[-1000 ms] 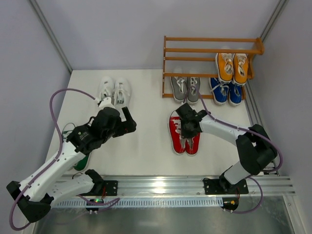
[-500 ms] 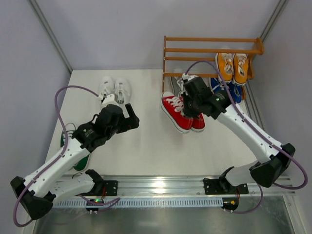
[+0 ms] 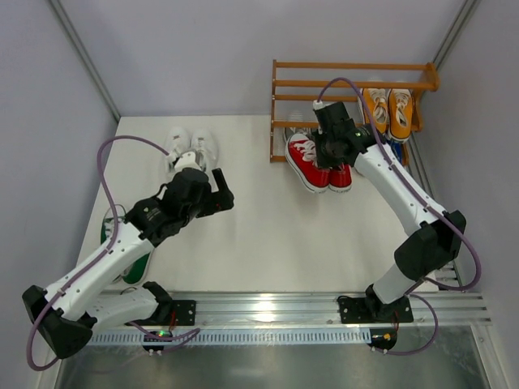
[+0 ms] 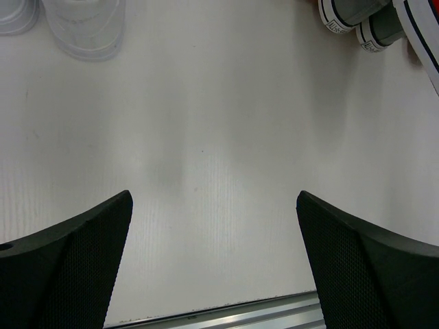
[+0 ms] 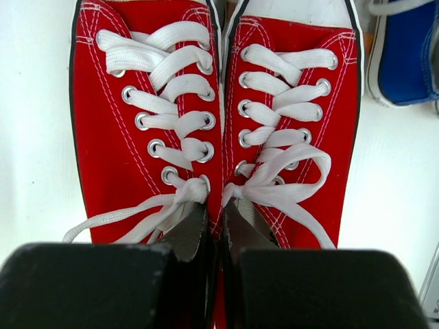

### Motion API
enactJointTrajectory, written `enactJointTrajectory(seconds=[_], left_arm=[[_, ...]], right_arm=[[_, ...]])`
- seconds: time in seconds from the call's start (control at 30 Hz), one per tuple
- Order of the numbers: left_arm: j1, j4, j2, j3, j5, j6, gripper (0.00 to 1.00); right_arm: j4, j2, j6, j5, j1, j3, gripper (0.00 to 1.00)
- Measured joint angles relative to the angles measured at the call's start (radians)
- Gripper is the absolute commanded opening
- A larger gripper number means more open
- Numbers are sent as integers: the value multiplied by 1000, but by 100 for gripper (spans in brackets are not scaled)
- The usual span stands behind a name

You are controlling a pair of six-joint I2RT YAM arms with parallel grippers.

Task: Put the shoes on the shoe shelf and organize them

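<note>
we were mid-carry: our right gripper was clamped on the red shoes, pinching their inner walls together, and held them just in front of the shoe shelf, by the grey pair at its left half. our left gripper hung spread and empty over the table, near the white pair. next, we judged, the red pair called for a free stretch of slats, clear of the orange pair, before any release.

**Left wrist view: contents**

Left gripper: black textured fingers spread wide above white table. White shoes, ends only, top left. Grey shoes, heels only, top right. Metal rail, bottom edge.
</note>
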Motion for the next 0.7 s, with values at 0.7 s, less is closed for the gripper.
enactJointTrajectory(seconds=[0.7], left_arm=[[22, -16, -21, 0, -5, 23, 100]], right_arm=[[270, 76, -39, 135, -40, 79, 4]])
